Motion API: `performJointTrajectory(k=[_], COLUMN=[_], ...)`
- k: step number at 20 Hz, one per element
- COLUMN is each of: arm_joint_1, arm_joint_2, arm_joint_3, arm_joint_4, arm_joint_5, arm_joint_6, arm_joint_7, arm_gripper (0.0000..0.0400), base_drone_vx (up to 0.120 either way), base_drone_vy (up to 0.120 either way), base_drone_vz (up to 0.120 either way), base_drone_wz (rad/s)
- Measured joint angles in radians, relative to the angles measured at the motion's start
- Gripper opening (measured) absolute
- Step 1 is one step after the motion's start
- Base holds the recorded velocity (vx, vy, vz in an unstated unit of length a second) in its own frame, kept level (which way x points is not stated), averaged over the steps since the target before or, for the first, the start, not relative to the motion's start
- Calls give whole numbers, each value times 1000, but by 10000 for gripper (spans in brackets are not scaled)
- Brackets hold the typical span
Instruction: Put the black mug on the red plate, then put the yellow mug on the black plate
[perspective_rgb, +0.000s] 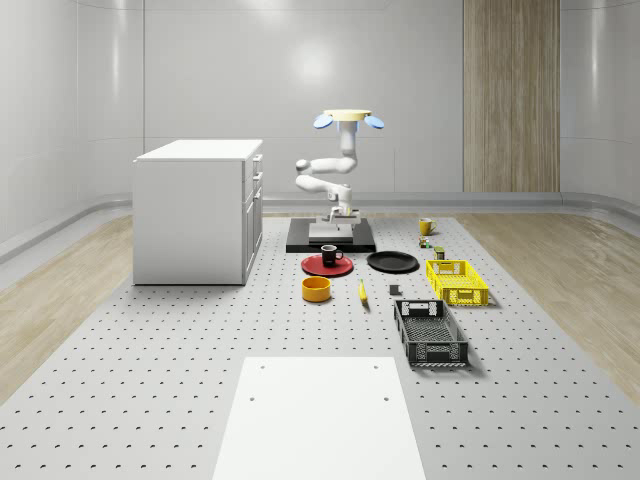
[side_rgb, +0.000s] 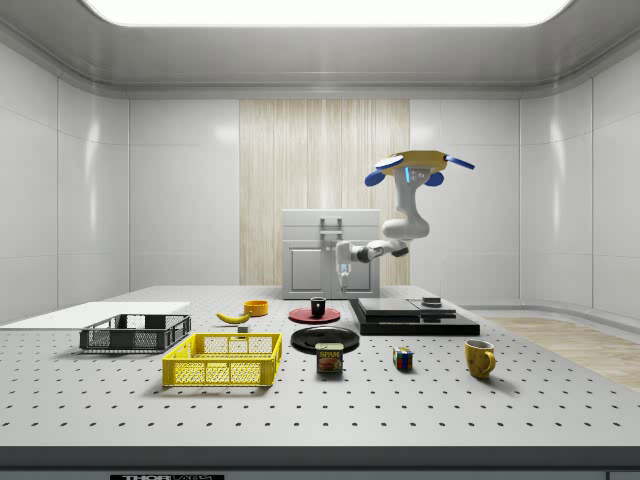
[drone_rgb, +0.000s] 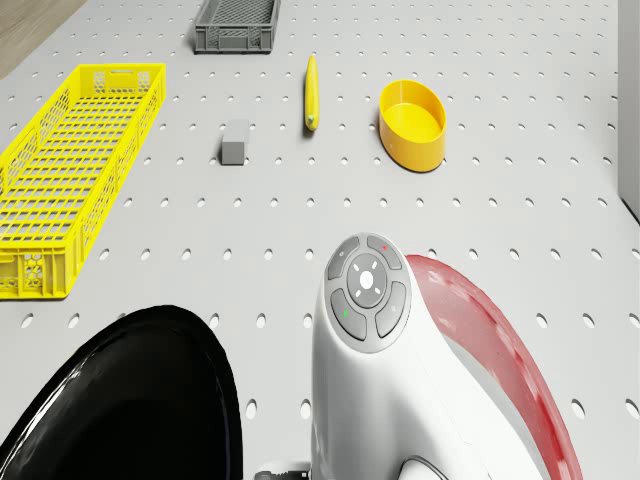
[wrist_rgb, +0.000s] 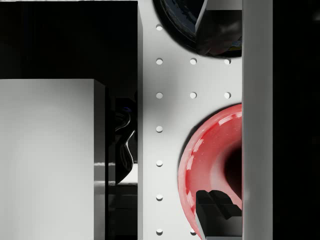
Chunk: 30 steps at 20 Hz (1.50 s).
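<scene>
**Black mug sitting on the red plate, yellow mug waiting at the far side**

The black mug (perspective_rgb: 330, 255) is standing upright on the red plate (perspective_rgb: 315, 267), its open mouth facing up and its handle pointing toward the whole-scene view's right. The black plate (perspective_rgb: 392, 262) is lying just beside the red one on the table (perspective_rgb: 150, 380). The yellow mug (side_rgb: 479, 357) is standing upright well apart from both plates, near the table's edge at the side view's right, handle toward that right.

The drone (perspective_rgb: 346, 119) is hovering over the black base slab (perspective_rgb: 331, 240) behind the plates. The gripper (side_rgb: 344, 270) is hanging above and behind the red plate, touching nothing; whether its fingers are apart or together, I cannot tell.
</scene>
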<state>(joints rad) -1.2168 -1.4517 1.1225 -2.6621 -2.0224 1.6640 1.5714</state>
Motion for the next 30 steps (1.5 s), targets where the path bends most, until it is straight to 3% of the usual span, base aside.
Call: performJointTrajectory(k=[30], arm_joint_1=[-5], arm_joint_2=[-10], arm_joint_3=[1], arm_joint_4=[1], arm_joint_5=[5], arm_joint_6=[9], arm_joint_7=[4], arm_gripper=[400], base_drone_vx=[-120], base_drone_vy=[120], base_drone_vz=[0], base_drone_wz=[0])
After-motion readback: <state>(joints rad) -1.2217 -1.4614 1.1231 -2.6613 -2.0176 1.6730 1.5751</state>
